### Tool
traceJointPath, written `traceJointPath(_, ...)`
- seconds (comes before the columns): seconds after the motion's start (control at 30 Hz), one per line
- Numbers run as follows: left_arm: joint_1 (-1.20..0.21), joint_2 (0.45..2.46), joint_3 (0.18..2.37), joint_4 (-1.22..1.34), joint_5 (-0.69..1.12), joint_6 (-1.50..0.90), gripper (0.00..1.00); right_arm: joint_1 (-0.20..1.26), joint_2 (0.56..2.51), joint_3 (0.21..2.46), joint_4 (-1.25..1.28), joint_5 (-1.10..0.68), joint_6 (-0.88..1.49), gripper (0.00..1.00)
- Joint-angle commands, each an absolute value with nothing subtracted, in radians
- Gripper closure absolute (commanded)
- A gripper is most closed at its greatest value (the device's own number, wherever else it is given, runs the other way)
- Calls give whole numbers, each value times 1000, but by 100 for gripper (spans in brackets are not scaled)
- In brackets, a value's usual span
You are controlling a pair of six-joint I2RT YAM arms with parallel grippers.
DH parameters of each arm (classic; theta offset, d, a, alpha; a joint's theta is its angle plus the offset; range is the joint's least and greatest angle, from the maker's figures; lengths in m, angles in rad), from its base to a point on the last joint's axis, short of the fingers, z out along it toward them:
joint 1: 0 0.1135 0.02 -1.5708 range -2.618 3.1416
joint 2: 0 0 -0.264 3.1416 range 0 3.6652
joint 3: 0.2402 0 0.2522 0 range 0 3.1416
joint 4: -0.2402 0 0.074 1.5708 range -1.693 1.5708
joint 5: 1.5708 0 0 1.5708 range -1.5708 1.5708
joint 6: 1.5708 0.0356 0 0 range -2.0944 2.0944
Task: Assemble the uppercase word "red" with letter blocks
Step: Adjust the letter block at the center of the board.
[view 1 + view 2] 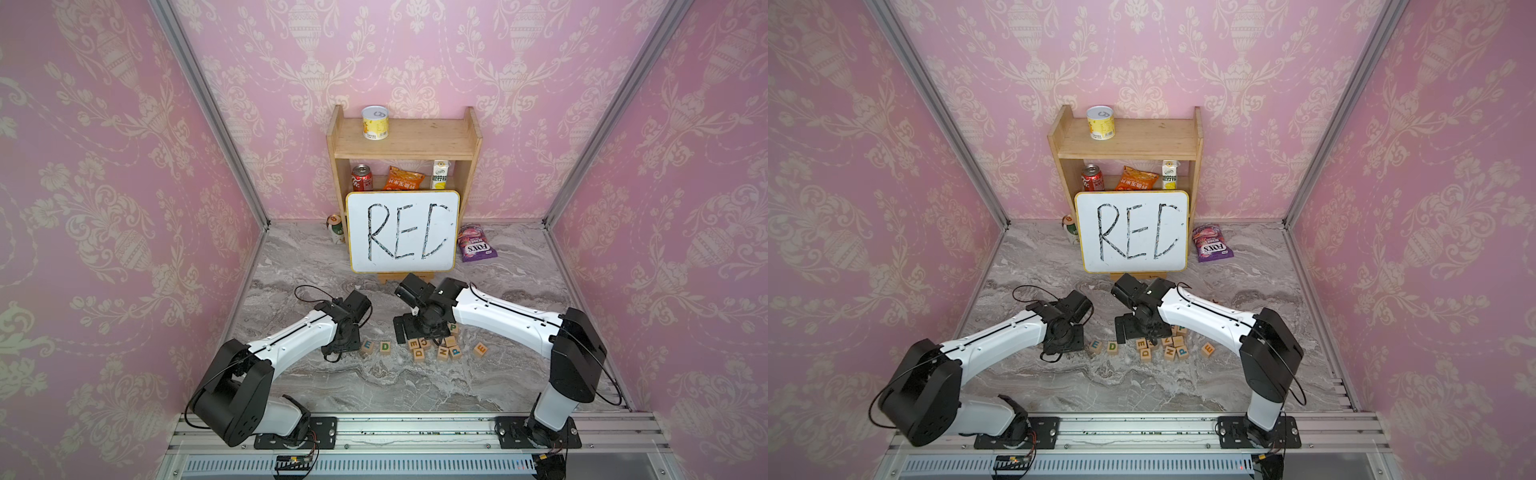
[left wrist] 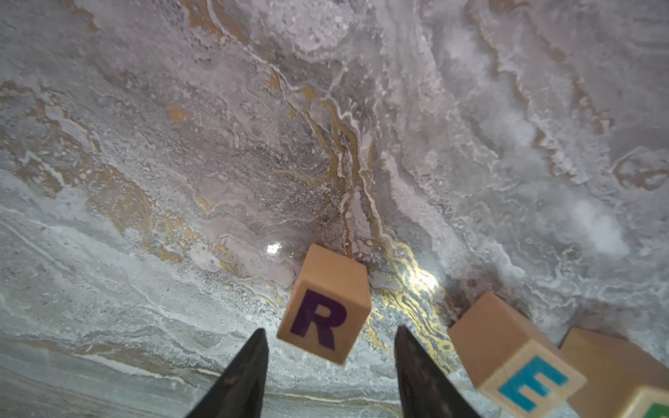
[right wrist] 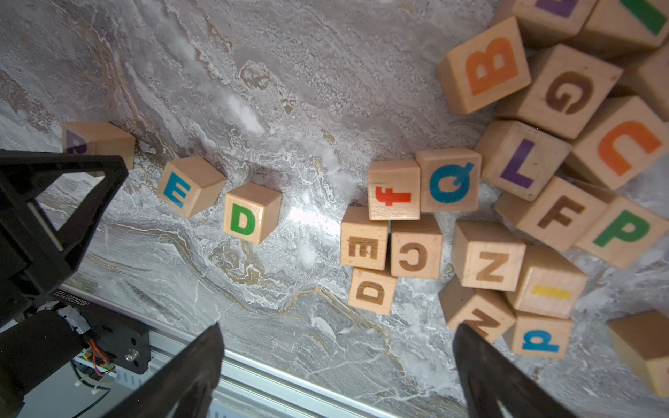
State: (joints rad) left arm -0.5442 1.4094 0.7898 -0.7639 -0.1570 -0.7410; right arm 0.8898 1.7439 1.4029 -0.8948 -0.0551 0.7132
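Note:
Pale wooden letter blocks lie on the marble table (image 1: 332,386). The purple R block (image 2: 325,307) sits just beyond my left gripper's (image 2: 331,329) tips, turned a little askew, with a gap on each side; that gripper is open. Beside it lie the blue-green E block (image 2: 514,362) and the green D block (image 3: 251,213). In both top views the E (image 1: 368,345) and D (image 1: 1112,347) show in a row right of the left gripper (image 1: 343,338), which hides the R. My right gripper (image 3: 338,327) hangs open and holds nothing, above the edge of the pile.
A loose pile of other letter blocks (image 1: 436,347) lies under the right gripper (image 1: 405,328), with an orange E block (image 1: 481,350) at its right. A whiteboard reading RED (image 1: 403,230) leans on a wooden shelf (image 1: 403,141) at the back. A purple snack bag (image 1: 476,243) lies beside it.

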Motion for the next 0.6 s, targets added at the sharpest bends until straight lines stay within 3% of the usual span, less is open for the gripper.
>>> traceJointPath(0.0, -535, 1433, 785, -736, -143, -732, 46, 885, 1722, 1391, -890, -55, 708, 0)
traceJointPath(0.43, -537, 1476, 829, -742, -156, -735, 48, 886, 1717, 1383, -890, -54, 704, 0)
traceJointPath(0.57, -537, 1428, 854, -782, -180, -723, 30, 886, 1714, 1387, -887, -55, 698, 0)
